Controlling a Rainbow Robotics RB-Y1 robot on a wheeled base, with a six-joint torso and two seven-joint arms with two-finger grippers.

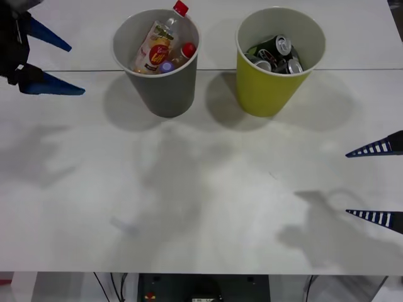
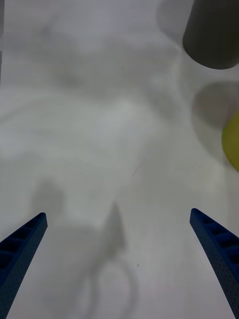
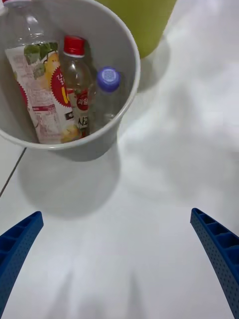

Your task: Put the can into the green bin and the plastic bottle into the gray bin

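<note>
The gray bin point(image 1: 165, 88) stands at the back left of the table, the green bin point(image 1: 267, 91) to its right. Cans point(image 1: 281, 45) lie inside the green bin. Inside the gray bin point(image 3: 130, 50) the plastic bottle point(image 3: 78, 94) with its red cap leans between a larger labelled bottle point(image 3: 37, 94) and a purple-capped bottle point(image 3: 107, 94). My left gripper point(image 1: 77, 70) hangs open and empty, left of the gray bin. By the table's right edge my right gripper point(image 1: 347, 183) is open and empty. In the right wrist view the right gripper point(image 2: 117, 213) is over bare table.
The white table point(image 1: 201, 207) has a seam running across behind the bins. The large bottle's red cap point(image 1: 181, 7) pokes above the gray bin's rim. In the right wrist view the gray bin point(image 2: 211, 35) and the green bin point(image 2: 233, 142) sit at the right edge.
</note>
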